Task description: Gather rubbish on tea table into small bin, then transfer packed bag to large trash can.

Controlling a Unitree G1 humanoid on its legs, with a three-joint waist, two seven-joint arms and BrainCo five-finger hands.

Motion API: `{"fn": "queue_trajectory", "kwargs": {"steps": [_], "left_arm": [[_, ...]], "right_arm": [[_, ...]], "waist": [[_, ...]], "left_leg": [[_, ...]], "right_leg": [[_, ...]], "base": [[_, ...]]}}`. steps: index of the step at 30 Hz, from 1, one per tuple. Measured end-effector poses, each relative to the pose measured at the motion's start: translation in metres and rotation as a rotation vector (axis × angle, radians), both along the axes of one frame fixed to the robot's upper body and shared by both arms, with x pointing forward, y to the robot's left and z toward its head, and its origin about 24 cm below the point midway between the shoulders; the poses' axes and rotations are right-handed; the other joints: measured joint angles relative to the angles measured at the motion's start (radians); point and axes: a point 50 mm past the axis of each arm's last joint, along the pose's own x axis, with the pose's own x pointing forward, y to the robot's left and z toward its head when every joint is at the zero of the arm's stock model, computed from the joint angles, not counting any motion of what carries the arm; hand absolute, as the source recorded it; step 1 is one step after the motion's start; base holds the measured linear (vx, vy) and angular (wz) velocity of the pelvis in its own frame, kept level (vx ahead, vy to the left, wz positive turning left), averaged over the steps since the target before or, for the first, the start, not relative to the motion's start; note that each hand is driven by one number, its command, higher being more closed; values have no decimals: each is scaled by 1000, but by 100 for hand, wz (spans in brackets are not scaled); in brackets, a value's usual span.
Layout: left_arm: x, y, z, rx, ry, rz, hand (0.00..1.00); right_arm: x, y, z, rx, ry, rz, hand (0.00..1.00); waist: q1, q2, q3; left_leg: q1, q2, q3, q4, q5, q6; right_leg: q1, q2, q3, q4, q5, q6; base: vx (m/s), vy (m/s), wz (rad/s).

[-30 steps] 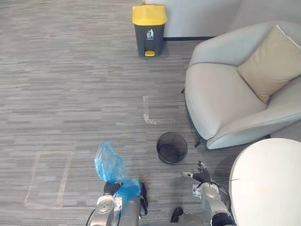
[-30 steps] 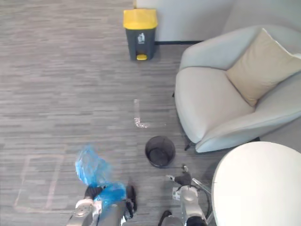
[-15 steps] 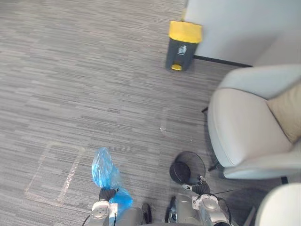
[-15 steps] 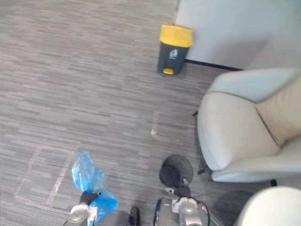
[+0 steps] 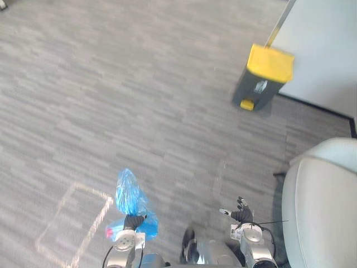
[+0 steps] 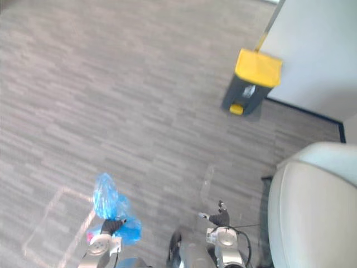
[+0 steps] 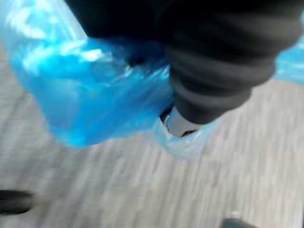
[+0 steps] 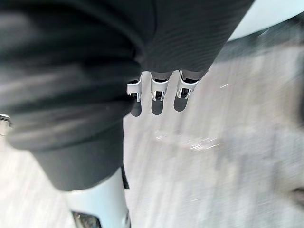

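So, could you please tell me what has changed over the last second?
I have stepped forward and turned: the whole picture shifted, so the yellow-lidded trash can now sits toward the upper right and the armchair at the right edge. Nothing around me visibly moved. The left hand still grips the blue bag, held above the floor; the right hand stays open and empty.

I have the pedal bin (image 5: 263,78) ahead on my right, standing on the floor (image 5: 111,84) against the wall (image 5: 323,50). The armchair (image 5: 323,206) sits nearer, at my right edge. Low on my left, the rubbish bag (image 5: 129,198) hangs gripped in my left hand (image 5: 133,222), with a taped outline (image 5: 72,223) just left of it. My right hand (image 5: 241,214) is between bag and armchair.
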Motion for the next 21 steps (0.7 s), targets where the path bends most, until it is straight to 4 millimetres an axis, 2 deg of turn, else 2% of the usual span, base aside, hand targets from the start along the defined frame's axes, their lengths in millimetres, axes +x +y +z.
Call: {"fn": "queue_trajectory", "kwargs": {"steps": [1, 2, 3, 4, 5, 6, 7, 8, 9, 10, 12, 14, 15, 16, 17, 18, 19, 20, 21], "left_arm": [[-2, -4, -2, -13, 7, 0, 100], [-3, -7, -3, -19, 11, 1, 100], [-9, -16, -7, -45, 30, -1, 100], [-5, -15, -6, -39, 28, -3, 100], [-3, -13, -5, -32, 21, -5, 100], [-2, -9, -4, -21, 19, -7, 100], [-5, -7, -5, -17, 26, -6, 100], [-7, -7, -5, -16, 31, -7, 100], [-10, -5, -7, -6, 42, -17, 100], [-11, -2, -7, 13, 50, -38, 100], [-12, 1, -7, 24, 55, -46, 100], [-11, 7, -7, 42, 63, -47, 100], [-9, 8, -8, 46, 70, -47, 100], [-7, 8, -8, 45, 71, -48, 100], [-5, 8, -8, 44, 72, -49, 100], [-5, 11, -8, 50, 75, -48, 100], [-6, 15, -8, 60, 81, -46, 100], [-12, 13, -13, 49, 107, -41, 100], [-11, 9, -14, 35, 109, -32, 100]], "right_arm": [[2, -1, 1, 2, -5, -11, 0], [0, -2, -1, 0, 5, -15, 0], [-6, -12, -5, -29, 34, -19, 0], [-11, -6, -10, -8, 68, -17, 0], [-14, -3, -12, 1, 76, -20, 0], [-19, 3, -15, 18, 90, -22, 0], [-21, 6, -16, 24, 97, -17, 0], [-21, 7, -16, 26, 99, -15, 0], [-22, 8, -18, 29, 112, -9, 0], [-24, 8, -20, 29, 122, -5, 0], [-23, 9, -20, 28, 122, 1, 0], [-20, 8, -21, 15, 135, 20, 0], [-19, 3, -21, 0, 137, 25, 0], [-14, 0, -19, -12, 129, 32, 0], [-13, -4, -19, -33, 138, 48, 0], [-17, -5, -21, -36, 149, 46, 0], [-22, -6, -23, -37, 162, 43, 0], [-30, -14, -27, -52, 189, 37, 0], [-25, -20, -25, -69, 191, 37, 0]], "waist": [[1, 5, 12], [1, 16, 13], [-1, 69, 6], [-2, 37, 3], [-1, 26, 3], [7, 7, -7], [18, 5, -8], [17, 6, -8], [10, 6, -8], [4, 8, -6], [-10, 17, -1], [-17, 20, 2], [-22, 33, 10], [-23, 45, 17], [-25, 55, 23], [-28, 46, 18], [-30, 31, 12], [-34, 25, 4], [-31, 67, 2]], "left_leg": [[-23, 2, -63, -167, 82, -57], [-18, 11, -102, -271, 147, -70], [-17, 52, -150, -363, 367, -114], [-4, 16, -99, -317, 281, -86], [2, 6, -82, -314, 262, -81], [22, -11, -35, -302, 216, -59], [54, -15, 14, -294, 181, -48], [70, -16, 30, -295, 168, -38], [117, -21, 64, -309, 145, -20], [192, -23, 95, -348, 124, -9], [234, -25, 103, -383, 119, -7], [329, -22, 119, -461, 120, -7], [384, -8, 123, -502, 120, -7], [411, 5, 131, -517, 120, -7], [445, 21, 145, -534, 121, -8], [470, 7, 143, -540, 117, -17], [484, -4, 141, -540, 111, -28], [522, -9, 134, -530, 84, -72], [503, 32, 129, -468, 101, -112]], "right_leg": [[25, -27, 43, 16, -32, 57], [38, -31, 63, 23, -47, 82], [52, -18, 108, 36, -90, 144], [49, -73, 148, 66, -108, 158], [44, -85, 161, 77, -107, 158], [15, -103, 187, 123, -102, 161], [-17, -125, 209, 191, -85, 188], [-29, -133, 219, 231, -75, 205], [-78, -148, 226, 345, -40, 251], [-149, -156, 207, 515, -22, 266], [-190, -161, 153, 593, -44, 232], [-269, -151, 25, 639, -99, 166], [-316, -132, -71, 601, -125, 118], [-340, -108, -117, 548, -128, 104], [-375, -73, -193, 423, -95, 77], [-376, -43, -246, 271, -2, 42], [-369, -31, -253, 174, 83, 15], [-359, -16, -248, 121, 182, -80], [-364, 4, -257, 157, 144, -79]], "base": [[479, 297, -107], [445, 388, -106], [432, 481, -86], [517, 546, -72], [412, 397, -71], [450, 363, -93], [366, 297, -98], [364, 303, -91], [368, 232, -73], [443, 255, -61], [340, 111, -19], [477, 26, -23], [461, -31, -28], [563, -78, -25], [485, -76, -15], [513, -71, -9], [451, -75, 1], [552, -66, -25], [538, -86, -22]]}}
